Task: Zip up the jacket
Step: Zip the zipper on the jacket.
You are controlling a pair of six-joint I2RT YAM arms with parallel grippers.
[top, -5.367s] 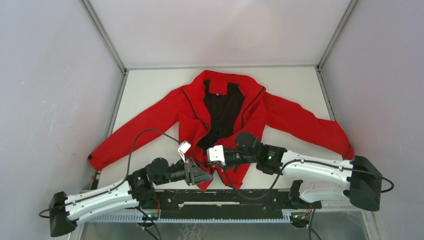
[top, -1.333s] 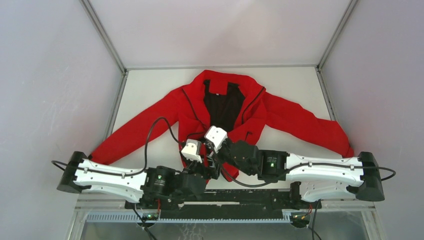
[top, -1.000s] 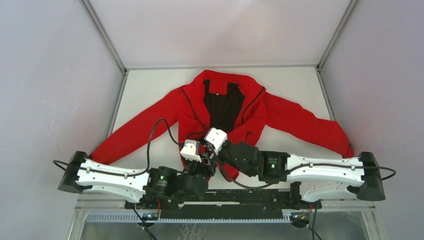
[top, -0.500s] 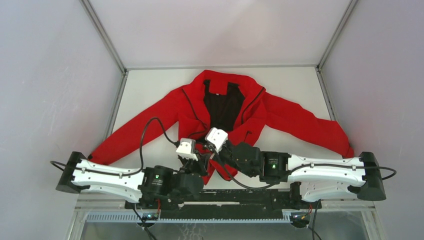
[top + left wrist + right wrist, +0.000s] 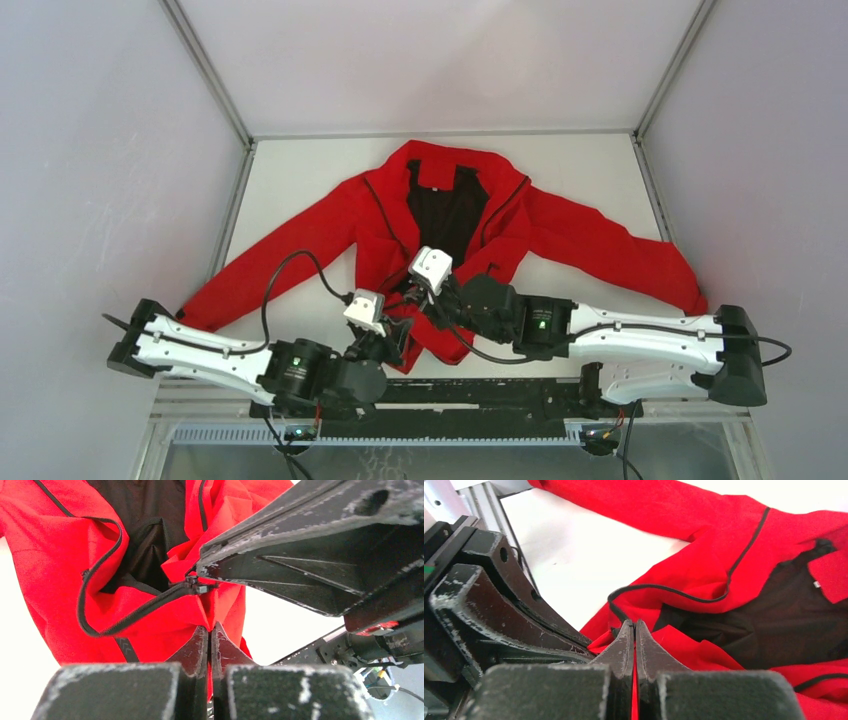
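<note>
Two pincers meet at the near hem of the jacket [image 5: 380,215], just beyond the arms' bases. The left pincer [image 5: 210,632] is clenched, its tips pressed together with a fold of red hem nipped between them. Just past it, the right pincer [image 5: 634,626] is likewise clenched, its tips pinching the bottom end of the black zipper [image 5: 150,608], which loops loosely across the red cloth. The two pincers sit just beside each other. The jacket lies flat on the white worktop [image 5: 300,170], front up and unzipped, with its black lining [image 5: 445,215] showing. Its sleeves [image 5: 270,275] spread to either side and the collar [image 5: 430,150] is at the far end.
</note>
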